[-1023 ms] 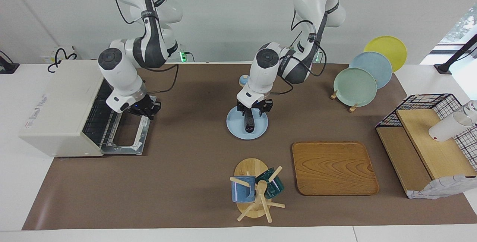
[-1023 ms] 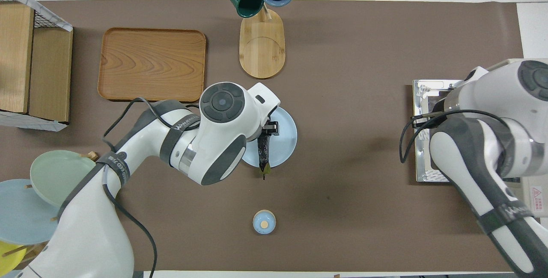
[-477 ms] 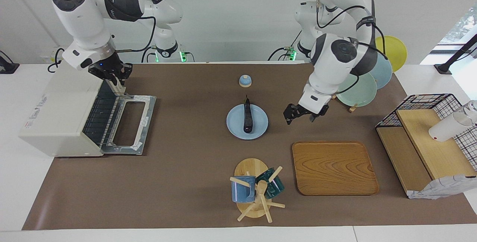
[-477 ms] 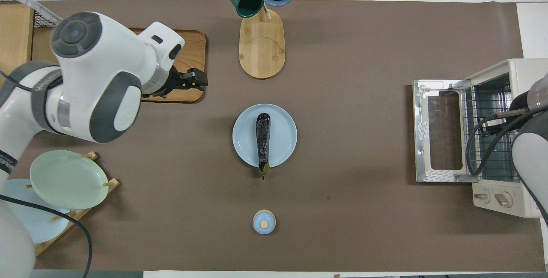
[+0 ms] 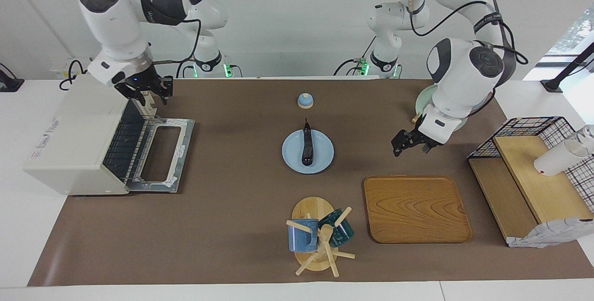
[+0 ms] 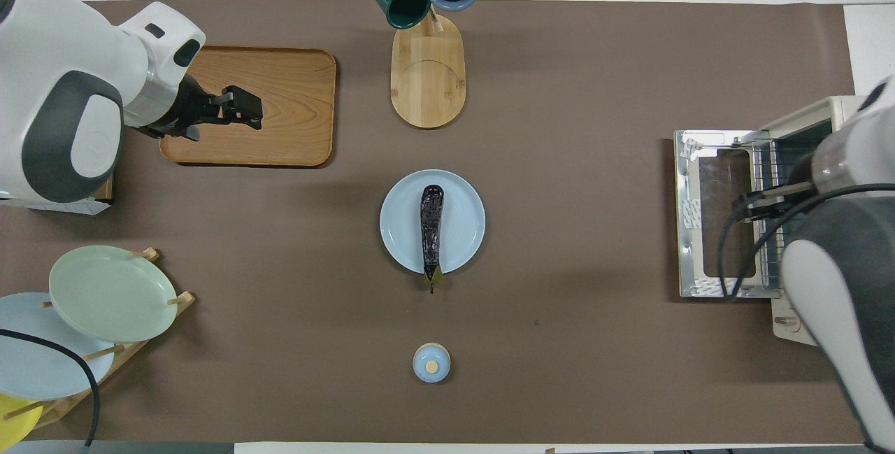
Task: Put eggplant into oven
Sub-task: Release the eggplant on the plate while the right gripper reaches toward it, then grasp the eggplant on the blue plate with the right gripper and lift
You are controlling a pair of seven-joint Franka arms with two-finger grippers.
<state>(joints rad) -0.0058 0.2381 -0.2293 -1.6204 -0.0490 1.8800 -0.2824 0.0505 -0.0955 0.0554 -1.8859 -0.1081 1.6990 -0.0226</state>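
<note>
While the oven [image 5: 74,138] sits at nine o'clock in the facing view with its glass door [image 5: 160,152] dropped flat on the tabletop [image 5: 232,199], the right hand [image 5: 146,93] hangs over the door's hinge end, fingers parted and holding nothing. At the middle of the view, the eggplant [image 5: 308,145] lies on a light blue plate [image 5: 292,155], well apart from the oven, with its stem pointing to twelve o'clock over the rim. A small blue knob [image 5: 304,100] stands at twelve o'clock from the plate and a mug rack [image 5: 320,236] at six. At four o'clock lies a wooden tray [image 5: 415,208]. The left hand [image 5: 409,147] hangs by the tray's twelve-o'clock rim, at three o'clock from the plate, fingers spread wide and empty.
</note>
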